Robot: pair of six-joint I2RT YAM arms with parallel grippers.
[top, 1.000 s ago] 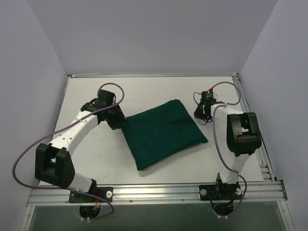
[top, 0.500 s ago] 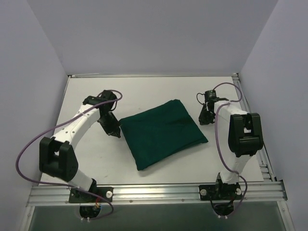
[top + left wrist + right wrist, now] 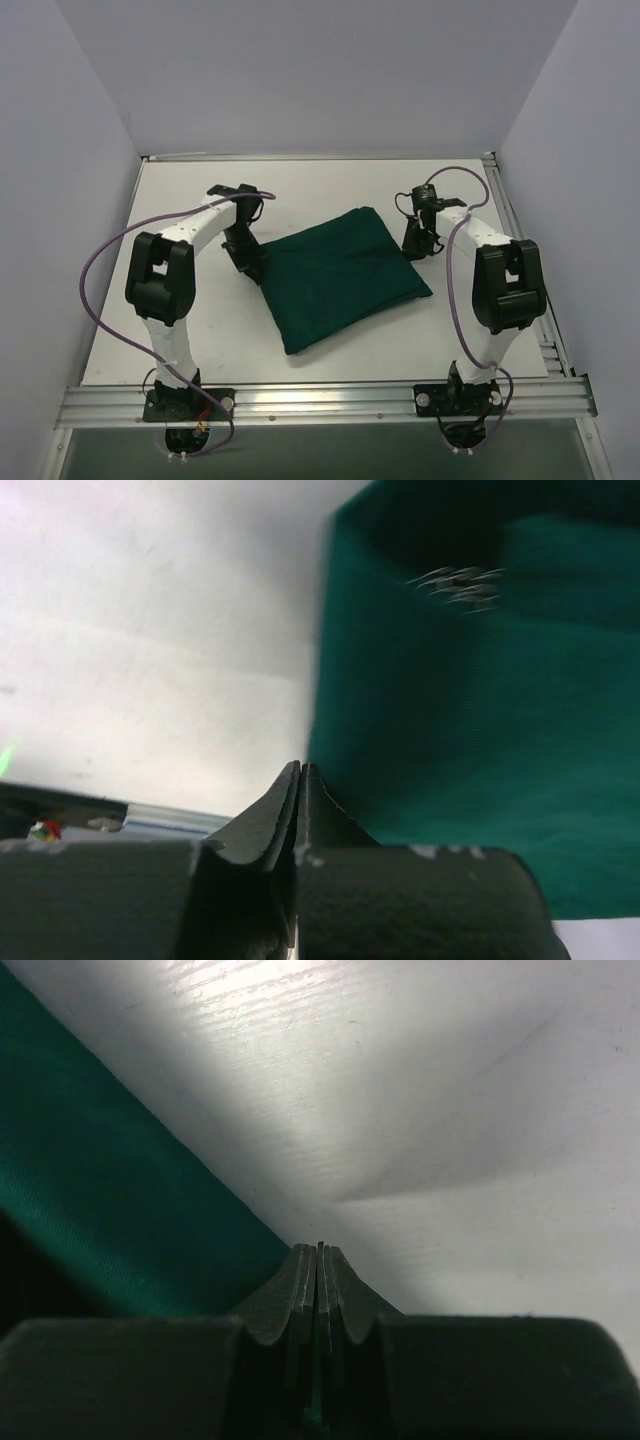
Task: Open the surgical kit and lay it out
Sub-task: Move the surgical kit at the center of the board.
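Observation:
The surgical kit (image 3: 340, 275) is a folded dark green cloth bundle lying flat mid-table, and its contents are hidden. My left gripper (image 3: 252, 268) is low at the bundle's left edge. In the left wrist view its jaws (image 3: 300, 770) are pressed together, with the green cloth (image 3: 460, 710) just to their right and nothing visible between them. My right gripper (image 3: 415, 245) sits at the bundle's upper right edge. It is shut too (image 3: 319, 1250), with the cloth (image 3: 90, 1230) just left of its tips. A small blurred silvery glint (image 3: 460, 585) shows on the cloth.
The white table (image 3: 200, 330) has metal rails along its near edge (image 3: 320, 400) and right side (image 3: 555, 340). Grey walls close in the left, back and right. Purple cables loop off both arms.
My left gripper has shut, and its arm has swung round so the fingers now sit at the bundle's left edge. My right gripper has shifted slightly along the upper right edge. The bundle has not moved.

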